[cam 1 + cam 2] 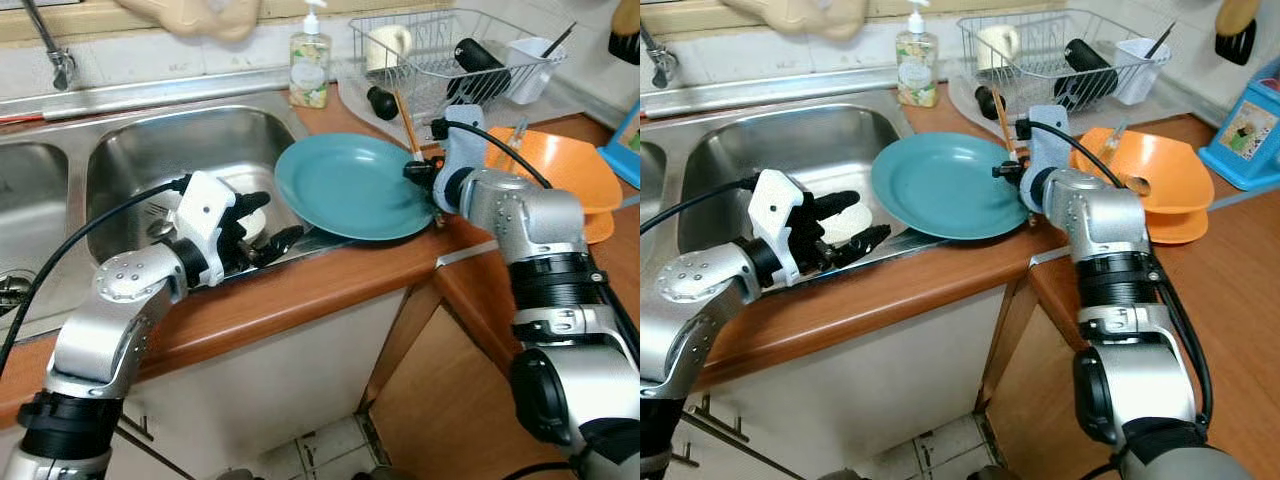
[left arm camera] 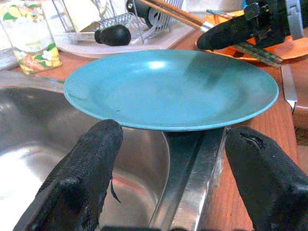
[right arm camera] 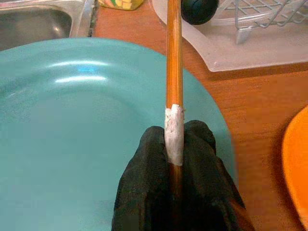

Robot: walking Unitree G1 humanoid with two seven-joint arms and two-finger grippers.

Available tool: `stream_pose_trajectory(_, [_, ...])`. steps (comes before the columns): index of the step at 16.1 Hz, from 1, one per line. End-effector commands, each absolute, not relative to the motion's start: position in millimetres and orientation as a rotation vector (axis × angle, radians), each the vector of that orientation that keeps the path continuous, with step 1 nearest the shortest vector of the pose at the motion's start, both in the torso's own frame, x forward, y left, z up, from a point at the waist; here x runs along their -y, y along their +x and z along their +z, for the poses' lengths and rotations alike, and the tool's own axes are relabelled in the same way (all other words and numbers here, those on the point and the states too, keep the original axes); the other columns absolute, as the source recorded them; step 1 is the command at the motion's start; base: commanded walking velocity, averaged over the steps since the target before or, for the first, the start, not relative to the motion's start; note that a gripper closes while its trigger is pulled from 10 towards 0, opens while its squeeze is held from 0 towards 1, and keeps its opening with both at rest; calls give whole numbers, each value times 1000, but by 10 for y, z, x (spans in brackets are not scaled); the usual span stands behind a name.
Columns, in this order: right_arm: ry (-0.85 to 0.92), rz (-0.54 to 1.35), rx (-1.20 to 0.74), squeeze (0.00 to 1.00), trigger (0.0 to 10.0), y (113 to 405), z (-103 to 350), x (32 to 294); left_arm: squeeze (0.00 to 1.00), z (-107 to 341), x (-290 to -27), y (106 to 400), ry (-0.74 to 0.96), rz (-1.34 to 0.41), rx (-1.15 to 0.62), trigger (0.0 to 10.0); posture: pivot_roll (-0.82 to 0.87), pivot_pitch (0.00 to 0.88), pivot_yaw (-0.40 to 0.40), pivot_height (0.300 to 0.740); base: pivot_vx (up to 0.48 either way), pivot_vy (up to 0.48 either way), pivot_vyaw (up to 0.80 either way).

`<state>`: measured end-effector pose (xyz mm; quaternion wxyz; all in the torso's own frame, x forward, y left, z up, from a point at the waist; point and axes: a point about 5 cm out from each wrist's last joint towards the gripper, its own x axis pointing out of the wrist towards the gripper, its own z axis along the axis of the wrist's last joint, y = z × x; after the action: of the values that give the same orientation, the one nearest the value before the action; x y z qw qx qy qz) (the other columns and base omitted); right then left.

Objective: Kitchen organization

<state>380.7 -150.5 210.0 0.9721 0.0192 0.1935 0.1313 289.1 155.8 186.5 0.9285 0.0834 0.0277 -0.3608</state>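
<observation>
I am watching the left gripper (image 1: 262, 222) hovering over the rim of the shiny steel sink (image 1: 130, 150), its textured black fingers (image 2: 86, 168) spread apart before the round teal plate (image 1: 350, 185), which is lying partly over the sink edge on the wooden counter (image 1: 330, 280). The right gripper (image 3: 175, 178) is pinching a slim wooden chopstick (image 3: 173, 57) over the plate's right rim, beside stacked orange bowls (image 1: 570, 170) and a wire dish rack (image 1: 450, 50).

head pair downward, wrists close, shared plate (image 1: 350, 185)
</observation>
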Motion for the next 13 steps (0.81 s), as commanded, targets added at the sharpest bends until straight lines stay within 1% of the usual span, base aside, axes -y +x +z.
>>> stream_pose_trajectory(1, [37,263,-371,0,0,3788,2157,1539,0,1893,-1546,2918,183,-733,-47,10000,-62,0,12,740,0,0,0])
stream_pose_trajectory(3, [39,310,-294,0,0,3764,2234,1545,0,1923,-1529,2942,154,-728,-33,10000,-66,0,15,740,0,0,0])
stream_pose_trajectory(4, [29,411,-168,0,0,3703,2346,1512,0,1972,-1500,2968,111,-727,-10,10000,-62,0,9,740,0,0,0])
stream_pose_trajectory(5, [14,448,-130,0,0,3667,2380,1499,0,1992,-1483,2978,92,-730,0,10000,-62,0,9,740,0,0,0])
stream_pose_trajectory(6, [-10,536,-73,0,0,3562,2423,1458,0,2044,-1428,3006,38,-745,25,10000,-59,0,6,740,0,0,0])
stream_pose_trajectory(8, [-11,656,-28,0,0,3388,2444,1367,0,2124,-1336,3039,-82,-789,56,10000,-62,0,12,740,0,0,0])
stream_pose_trajectory(9, [-20,716,-19,0,353,3295,2418,1311,0,2153,-1294,3044,-160,-819,63,10000,-65,0,18,740,0,0,0])
stream_pose_trajectory(10, [-48,799,-18,0,0,3171,2351,1235,0,2177,-1242,3044,-249,-857,69,10000,-65,0,23,740,0,0,0])
stream_pose_trajectory(13, [-62,933,-22,0,0,2960,2259,1075,0,2193,-1141,3055,-441,-922,56,10000,-62,0,27,740,0,0,0])
